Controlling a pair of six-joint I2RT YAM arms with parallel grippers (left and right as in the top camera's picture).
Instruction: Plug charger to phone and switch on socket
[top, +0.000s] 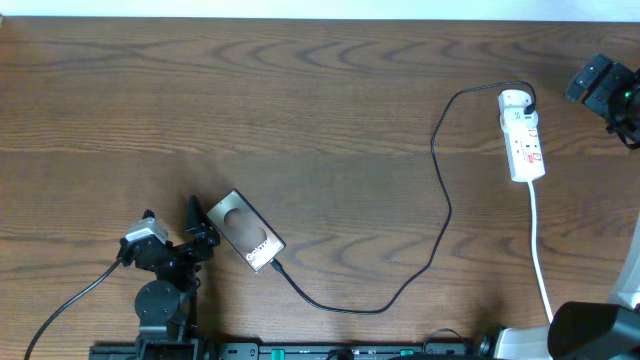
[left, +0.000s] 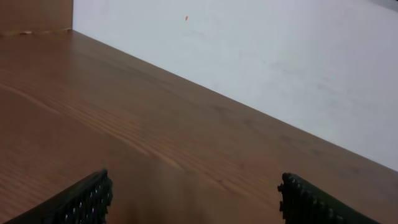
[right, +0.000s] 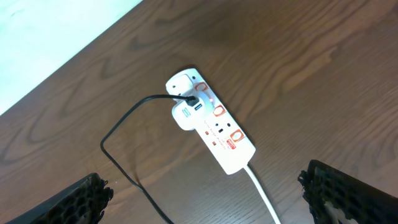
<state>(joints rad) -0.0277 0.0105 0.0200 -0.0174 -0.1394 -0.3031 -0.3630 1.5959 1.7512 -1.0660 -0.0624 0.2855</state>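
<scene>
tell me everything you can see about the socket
The socket is a narrow white strip, plastic by its look, with one rounded end. It lies flat on the right side of the table. Red-outlined switches and small red marks run along its top; whether any switch is on cannot be told. The charger is plugged in near the rounded end. A white cord leaves the other end. Nothing else touches it.

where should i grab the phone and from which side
Probably grip the phone across its two long edges near mid-length, coming from above: it lies flat and slanted on the table, and the cable meets its lower-right short end.
</scene>
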